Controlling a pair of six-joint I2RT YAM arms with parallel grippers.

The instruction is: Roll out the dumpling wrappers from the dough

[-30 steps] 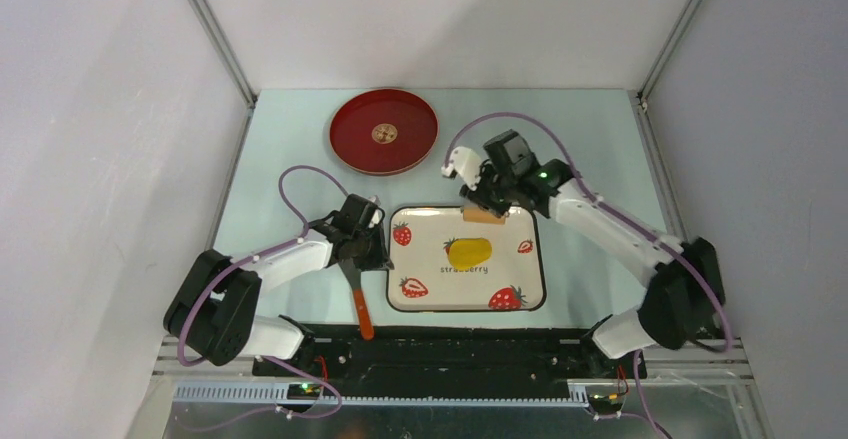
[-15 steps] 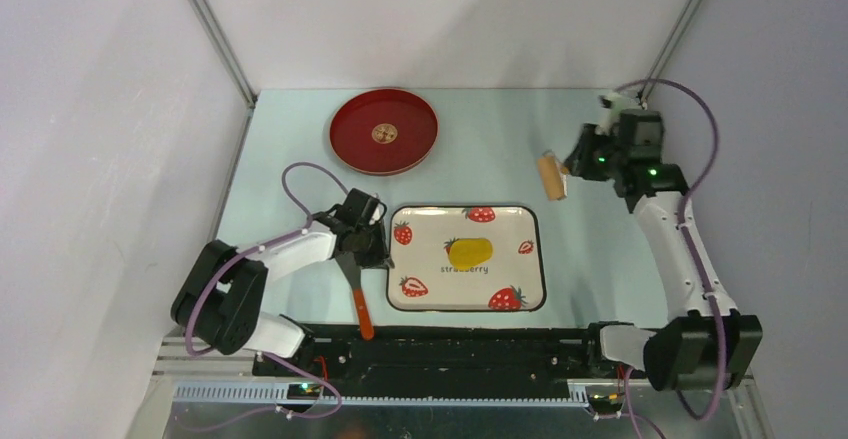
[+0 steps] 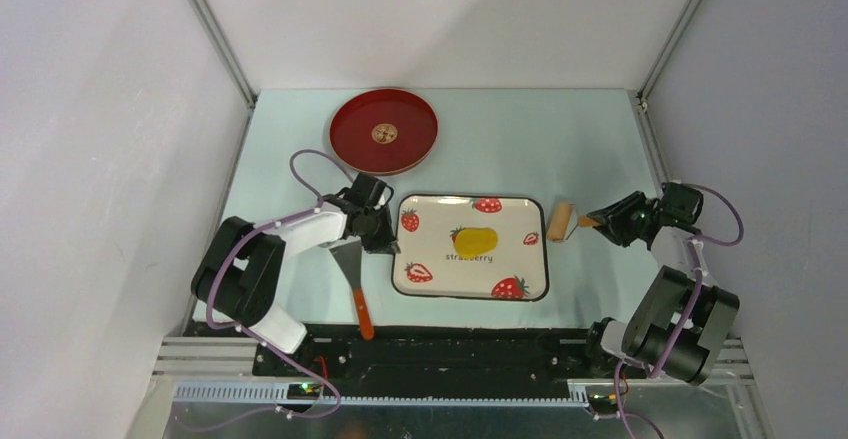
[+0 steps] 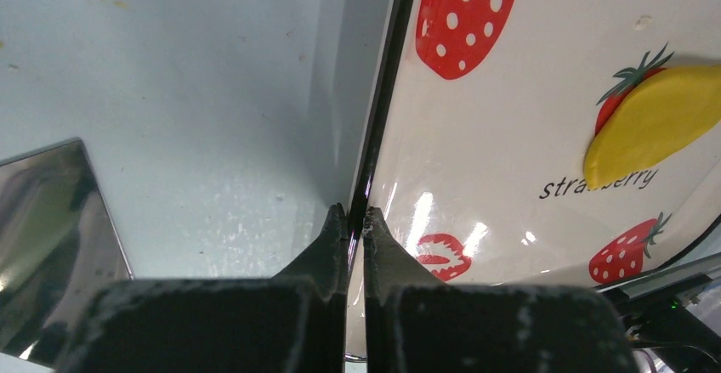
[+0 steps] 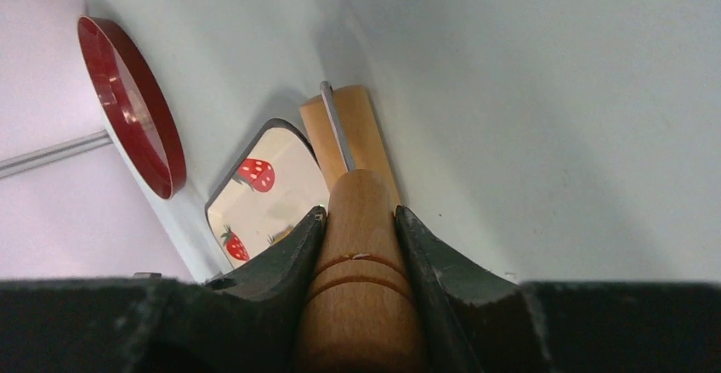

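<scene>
Since half a second ago, has swung the right gripper from the far right toward the near side, fingers clamped on the handle of the rolling pin, which now lies just right of the tray, against its rim. Has shifted the tray slightly farther away, with the left gripper pinched shut on its left rim. Leaves the dough, a flattened yellow oval, at the tray's middle. Keeps the spatula just left of the tray. Shows open table between the tray's far edge and the red plate, and more toward the far right corner.
</scene>
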